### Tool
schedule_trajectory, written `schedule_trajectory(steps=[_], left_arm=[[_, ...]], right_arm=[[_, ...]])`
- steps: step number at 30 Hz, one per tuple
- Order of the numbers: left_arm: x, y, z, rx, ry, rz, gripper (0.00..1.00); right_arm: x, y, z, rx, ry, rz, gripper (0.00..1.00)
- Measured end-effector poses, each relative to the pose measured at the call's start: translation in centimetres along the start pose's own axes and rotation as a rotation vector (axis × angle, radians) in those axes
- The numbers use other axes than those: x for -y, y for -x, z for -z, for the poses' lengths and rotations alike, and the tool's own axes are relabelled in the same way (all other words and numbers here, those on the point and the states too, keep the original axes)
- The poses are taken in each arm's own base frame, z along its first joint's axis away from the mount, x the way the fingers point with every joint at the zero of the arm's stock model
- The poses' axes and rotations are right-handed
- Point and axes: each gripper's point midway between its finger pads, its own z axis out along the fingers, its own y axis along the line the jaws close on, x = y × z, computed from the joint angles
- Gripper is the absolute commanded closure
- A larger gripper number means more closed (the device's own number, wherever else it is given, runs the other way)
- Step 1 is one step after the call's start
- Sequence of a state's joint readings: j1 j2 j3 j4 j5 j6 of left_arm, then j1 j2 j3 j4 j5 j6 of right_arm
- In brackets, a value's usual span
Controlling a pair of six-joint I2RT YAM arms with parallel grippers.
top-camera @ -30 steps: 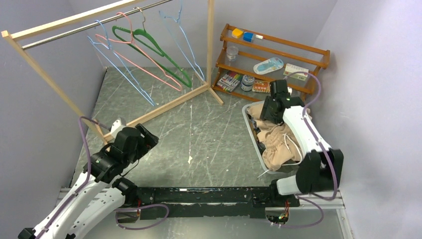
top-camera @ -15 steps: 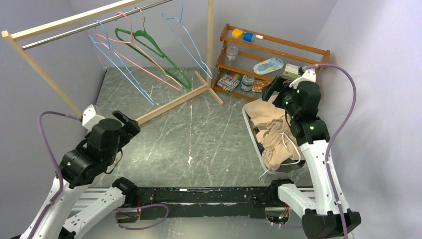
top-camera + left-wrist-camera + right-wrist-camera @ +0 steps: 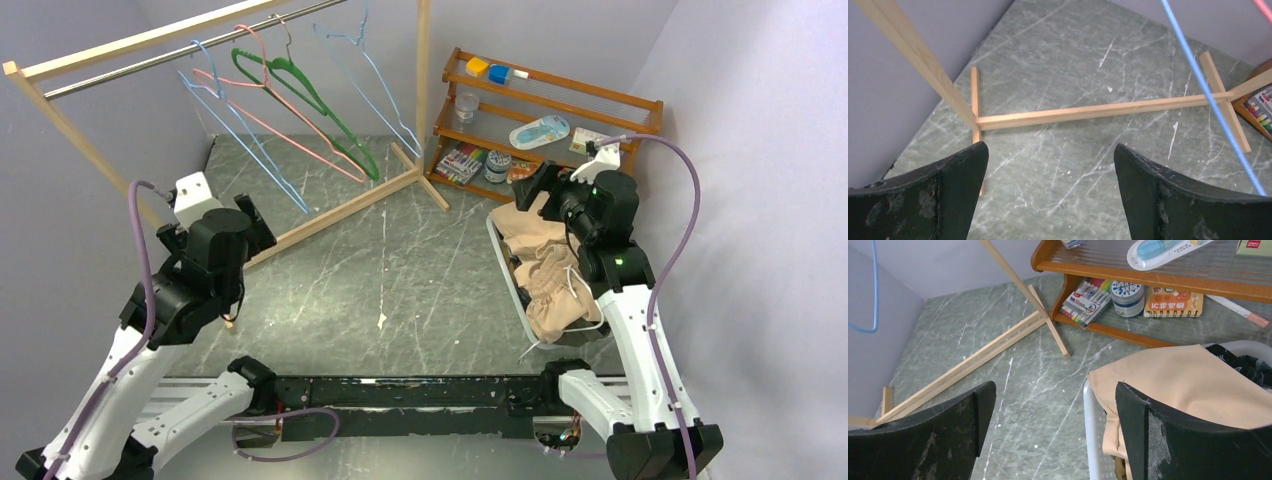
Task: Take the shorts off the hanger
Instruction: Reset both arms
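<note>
Black-fingered, the left gripper [image 3: 1049, 150] hangs with its jaws spread wide and nothing between them, beside the left leg of the wooden clothes rack [image 3: 90, 150] near the left edge of the bench [image 3: 400, 285]. On the rail, the blue hanger [image 3: 1214, 100], the green hanger [image 3: 340, 120] and the wire ones beside them all hang bare. At the bench's right edge the shorts [image 3: 548, 285] lie heaped in a white basket [image 3: 503, 262], light beige on top, with a dark patterned pair [image 3: 1245, 365] showing beneath. The right gripper [image 3: 1055, 387] hovers over the basket's far end, jaws wide, holding nothing. With no cloth on any hanger, the removing looks finished. The next move likely calls only for drawing both arms clear of rack and basket.
</note>
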State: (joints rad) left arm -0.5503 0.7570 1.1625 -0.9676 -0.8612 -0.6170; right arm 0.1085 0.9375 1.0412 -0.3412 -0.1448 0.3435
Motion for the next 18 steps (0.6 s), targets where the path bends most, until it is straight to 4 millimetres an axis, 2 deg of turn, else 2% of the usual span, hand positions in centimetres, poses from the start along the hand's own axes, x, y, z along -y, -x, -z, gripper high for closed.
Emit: schedule_trajectory(steps=[6, 14, 18], left_arm=[[0.4, 2.9, 0.3, 0.054, 0.015, -0.028, 0.00], [0.1, 4.3, 0.8, 0.070, 0.022, -0.042, 0.01], [0.1, 4.4, 0.8, 0.069, 0.023, -0.045, 0.01]], right_arm=[[-0.1, -0.2, -0.1, -0.009, 0.010, 0.015, 0.08], [-0.1, -0.8, -0.6, -0.035, 0.022, 0.016, 0.08], [0.0, -1.4, -0.9, -0.060, 0.023, 0.021, 0.08]])
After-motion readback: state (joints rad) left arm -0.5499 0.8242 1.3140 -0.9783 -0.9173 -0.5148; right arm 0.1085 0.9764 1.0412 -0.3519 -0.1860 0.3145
